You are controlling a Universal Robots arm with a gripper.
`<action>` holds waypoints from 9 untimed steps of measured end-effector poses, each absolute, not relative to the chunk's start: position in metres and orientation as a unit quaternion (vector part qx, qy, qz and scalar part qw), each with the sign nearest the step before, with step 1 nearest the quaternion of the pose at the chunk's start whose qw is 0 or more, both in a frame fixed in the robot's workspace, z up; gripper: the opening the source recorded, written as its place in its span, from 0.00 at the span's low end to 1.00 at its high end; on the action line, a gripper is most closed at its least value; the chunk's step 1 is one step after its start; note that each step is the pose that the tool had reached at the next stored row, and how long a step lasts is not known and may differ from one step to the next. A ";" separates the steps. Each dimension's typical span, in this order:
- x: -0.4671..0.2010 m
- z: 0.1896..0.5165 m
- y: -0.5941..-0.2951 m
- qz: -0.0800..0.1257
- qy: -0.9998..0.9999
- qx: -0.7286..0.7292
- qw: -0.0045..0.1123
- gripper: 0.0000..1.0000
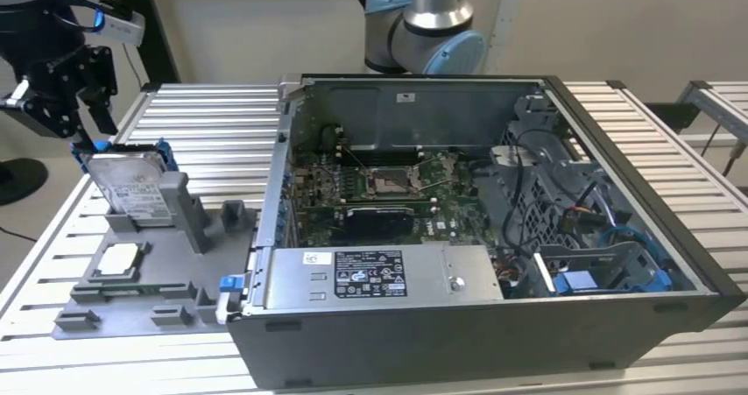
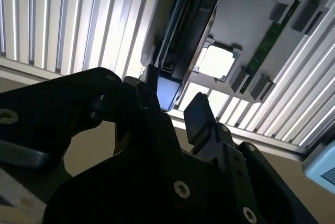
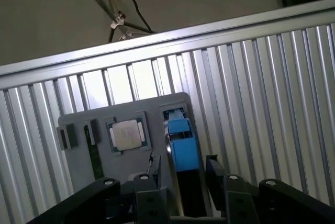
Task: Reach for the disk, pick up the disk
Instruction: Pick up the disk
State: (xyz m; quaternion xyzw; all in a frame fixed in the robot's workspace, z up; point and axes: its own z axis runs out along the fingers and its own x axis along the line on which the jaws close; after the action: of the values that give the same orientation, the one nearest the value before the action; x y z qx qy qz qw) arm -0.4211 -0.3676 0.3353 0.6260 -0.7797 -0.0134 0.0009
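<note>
— Two fingers (image 3: 215,171) are sitting apart, one on each flat face of the disk (image 1: 126,189). The gripper (image 1: 84,132) is hanging over its upper edge at the exterior view's left. I'm not seeing a clamp yet.
— Where's the disk sitting?
— It's standing on edge, leaning back a little, in the grey fixture (image 1: 175,281) on the slatted table (image 1: 210,123), beside the open computer case (image 1: 468,237). In both wrist views I'm looking down its thin edge, with the blue carrier frame (image 3: 183,148) running between the fingers.
— Contact?
— I can't tell whether either pad is touching. Both are looking very near.
— How's it going to handle?
— I'm judging it stiff and fairly heavy for its size: metal body, no give. The faces are looking smooth, so slip is the risk with a shallow grip. A drop or knock is likely damaging it.
— Grip point?
— I'm leaning toward squeezing across the two flat faces near the upper edge, at one end by a blue rail, as the fingers are lining up now. The plastic frame is probably flexing more than the metal. The square chip (image 1: 117,259) is lying flat in the same fixture, apart from the disk.
</note>
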 end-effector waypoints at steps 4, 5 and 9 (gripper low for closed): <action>-0.421 0.328 -0.366 -0.013 -0.776 0.631 0.001 1.00; -0.421 0.326 -0.366 -0.013 -0.774 0.633 0.001 1.00; -0.423 0.319 -0.364 -0.013 -0.769 0.639 0.001 1.00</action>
State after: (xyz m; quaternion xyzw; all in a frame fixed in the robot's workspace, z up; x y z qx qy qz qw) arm -0.4228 -0.3642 0.3189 0.6394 -0.7688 -0.0134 0.0012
